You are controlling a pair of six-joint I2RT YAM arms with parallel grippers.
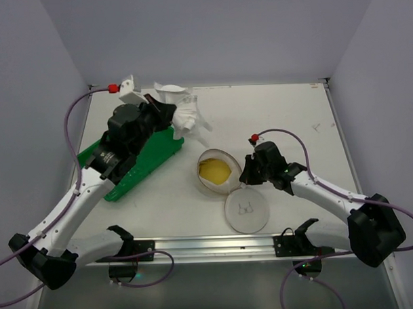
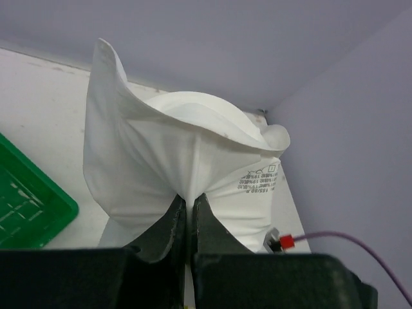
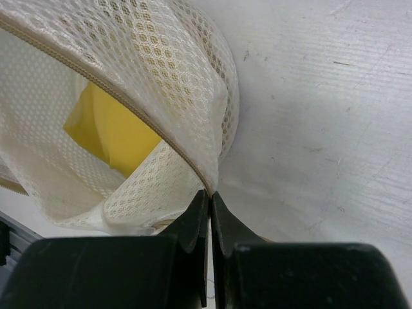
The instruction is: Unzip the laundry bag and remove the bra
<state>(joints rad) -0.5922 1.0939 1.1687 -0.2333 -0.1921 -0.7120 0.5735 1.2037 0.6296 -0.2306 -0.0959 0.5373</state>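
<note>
Mesh walls of the laundry bag (image 1: 219, 155) gape open at the centre of the desk (image 1: 293, 117), unzipped, with a yellow item (image 1: 214, 170) lying inside. Its flat lid (image 1: 247, 211), marked with the small bra drawing, is flopped out toward the lower edge of the frame. The right pincer (image 3: 209, 196) is closed tight on the bag's zip rim at its right side. The white bra (image 1: 178, 108) is out of the bag, in the upper left, bunched and pinched in the fully closed left pincer (image 2: 190, 203), just past the upper end of the green tray (image 1: 142, 163).
</note>
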